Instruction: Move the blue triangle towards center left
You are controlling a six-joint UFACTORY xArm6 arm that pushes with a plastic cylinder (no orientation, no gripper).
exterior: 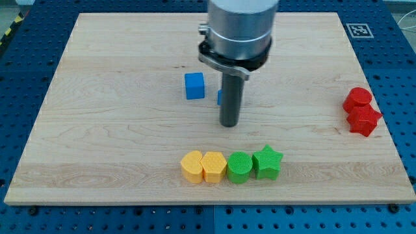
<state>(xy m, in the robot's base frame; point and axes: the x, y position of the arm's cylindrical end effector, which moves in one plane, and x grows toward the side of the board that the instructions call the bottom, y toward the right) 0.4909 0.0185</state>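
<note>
The blue triangle is mostly hidden behind my rod; only a thin blue sliver shows at the rod's left side, near the board's middle. My tip rests on the board just below and to the right of that sliver, close to it. A blue cube stands a little to the left of the triangle. Whether the rod touches the triangle cannot be told.
A row of blocks lies near the view's bottom: two yellow blocks, a green round block and a green star. Two red blocks sit at the board's right edge. The wooden board rests on a blue pegboard table.
</note>
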